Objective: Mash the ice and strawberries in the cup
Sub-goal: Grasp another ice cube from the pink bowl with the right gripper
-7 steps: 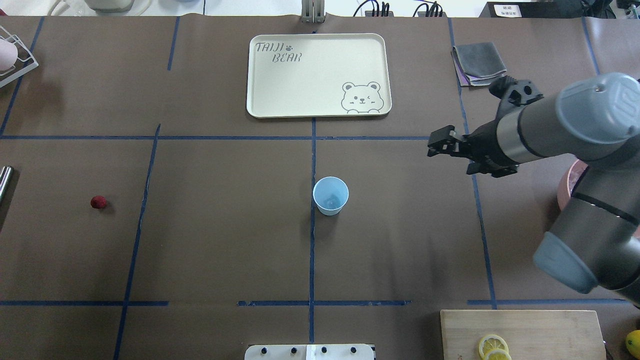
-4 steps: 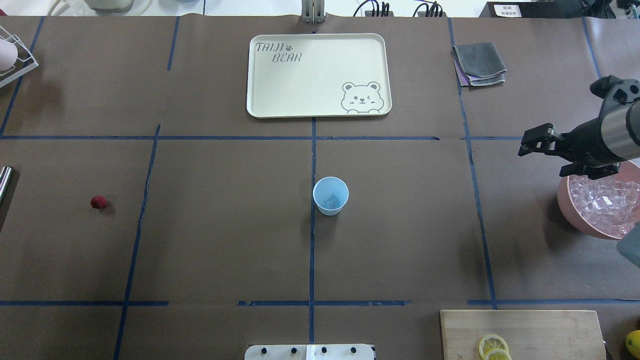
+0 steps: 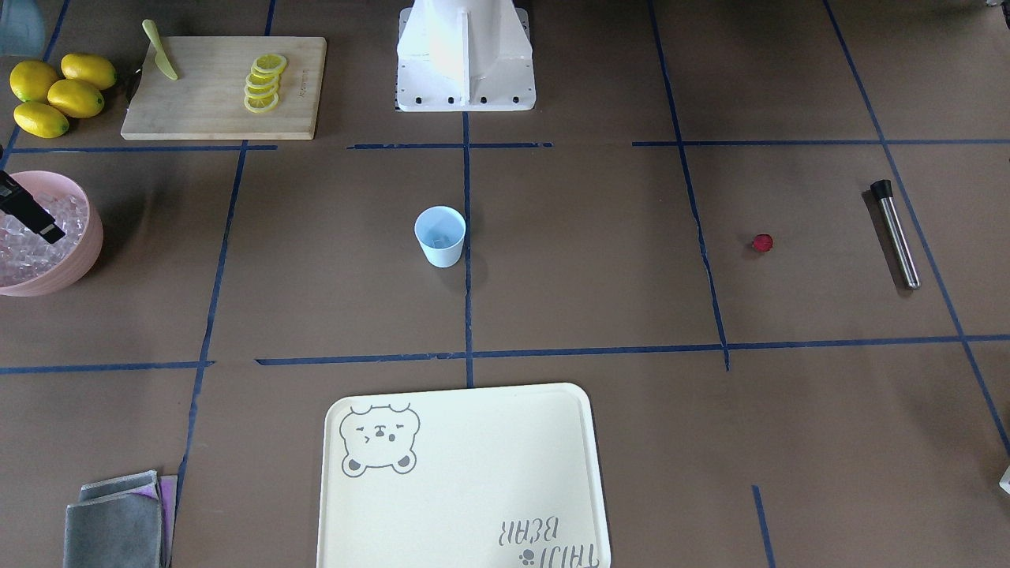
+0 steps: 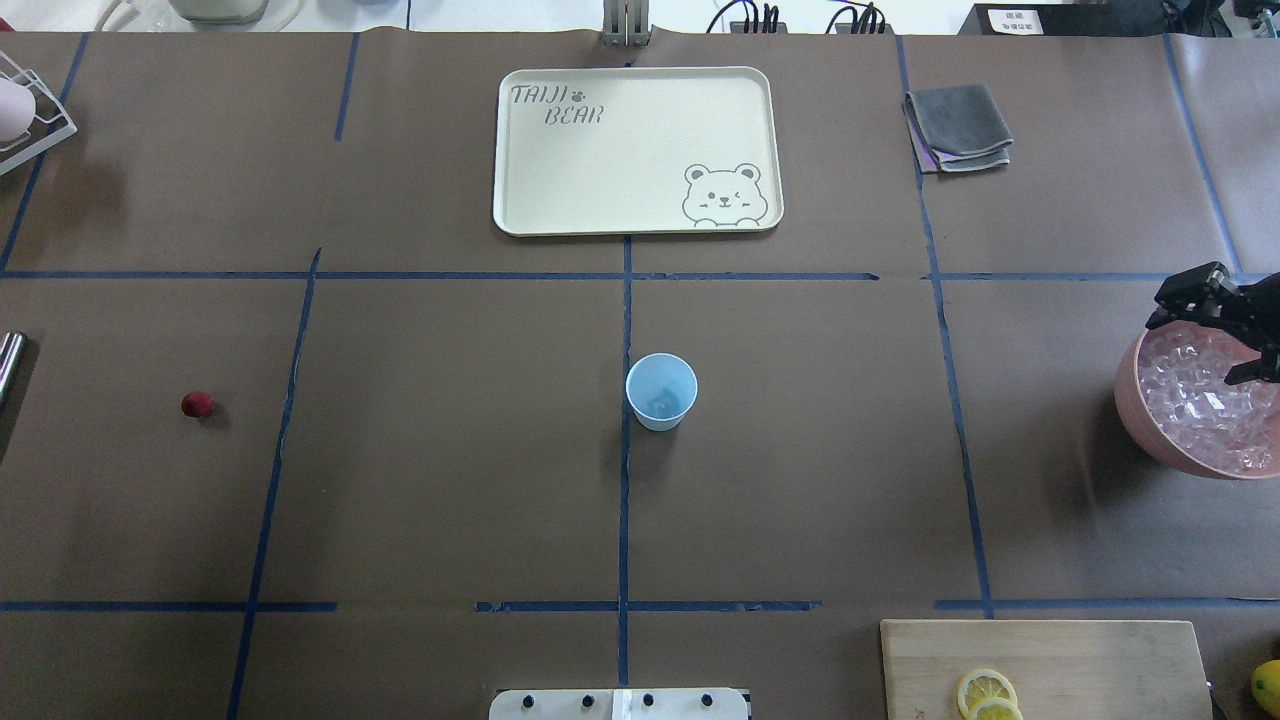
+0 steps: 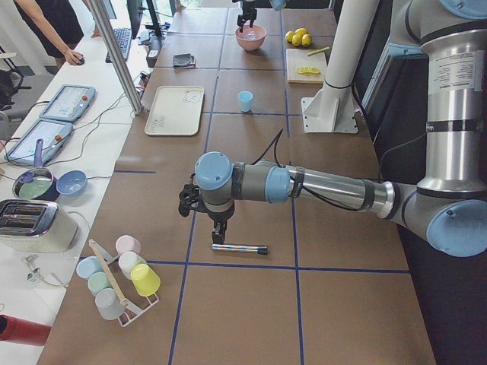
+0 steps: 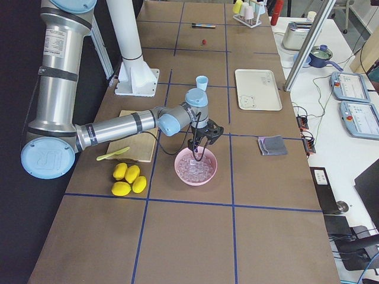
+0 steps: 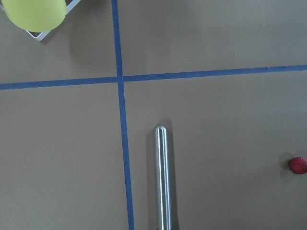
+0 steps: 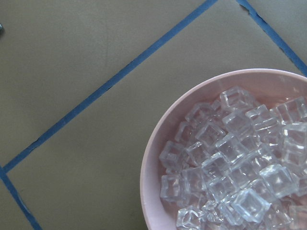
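Over the right-edge pink bowl point(image 4: 1130, 425), the right tool point(image 4: 1192, 350), jaws apart, should drop straight and straddle one ice cube point(image 4: 1200, 410).

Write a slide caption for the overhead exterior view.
Right gripper over the pink bowl of ice; cup mid-frame, strawberry far left.

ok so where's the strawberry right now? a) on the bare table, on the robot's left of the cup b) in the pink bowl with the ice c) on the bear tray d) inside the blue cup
A: the strawberry lies on the bare table, well apart from the cup and on the robot's left of it.
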Available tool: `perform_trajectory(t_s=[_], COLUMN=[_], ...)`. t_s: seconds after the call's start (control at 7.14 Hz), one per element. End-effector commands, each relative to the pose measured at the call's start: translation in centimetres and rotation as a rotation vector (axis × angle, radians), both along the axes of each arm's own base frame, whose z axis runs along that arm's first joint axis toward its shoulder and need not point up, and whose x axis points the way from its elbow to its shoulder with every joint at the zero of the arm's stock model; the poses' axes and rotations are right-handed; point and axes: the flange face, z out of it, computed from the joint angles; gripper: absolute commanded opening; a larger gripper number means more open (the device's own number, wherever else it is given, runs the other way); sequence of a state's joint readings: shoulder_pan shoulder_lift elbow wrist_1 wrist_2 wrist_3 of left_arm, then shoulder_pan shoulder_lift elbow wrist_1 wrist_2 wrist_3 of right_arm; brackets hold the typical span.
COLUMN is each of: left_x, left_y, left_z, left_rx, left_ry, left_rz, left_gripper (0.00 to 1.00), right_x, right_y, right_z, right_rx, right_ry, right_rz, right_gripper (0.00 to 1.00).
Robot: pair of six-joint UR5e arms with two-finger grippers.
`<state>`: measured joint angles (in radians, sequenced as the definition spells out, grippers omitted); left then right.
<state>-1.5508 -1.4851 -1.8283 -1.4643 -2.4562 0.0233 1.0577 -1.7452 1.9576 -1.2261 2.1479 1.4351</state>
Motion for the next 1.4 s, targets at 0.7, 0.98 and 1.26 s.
perform_trajectory(t_s=[0.7,0.98,1.26], left_x=[0.0,0.0,0.0], left_y=[0.4,0.6,0.6], left_z=[-1.0,-0.7,-0.7], left_rx=[0.018,0.013,0.011], left_ry=[0.0,0.0,0.0], left_rz=[-0.001,0.0,-0.001], left_gripper=[1.0,1.0,1.0], right_x=[-0.7,-1.3,-0.9], right_y=[2.2,2.6,3.0], right_z=[5.5,5.6,6.3], right_rx=[-0.167,-0.199,-0.211], right_ry=[-0.061,-0.059,-0.047], right_rz=[0.067,0.082,0.092], right_gripper=[0.87,0.85,0.79])
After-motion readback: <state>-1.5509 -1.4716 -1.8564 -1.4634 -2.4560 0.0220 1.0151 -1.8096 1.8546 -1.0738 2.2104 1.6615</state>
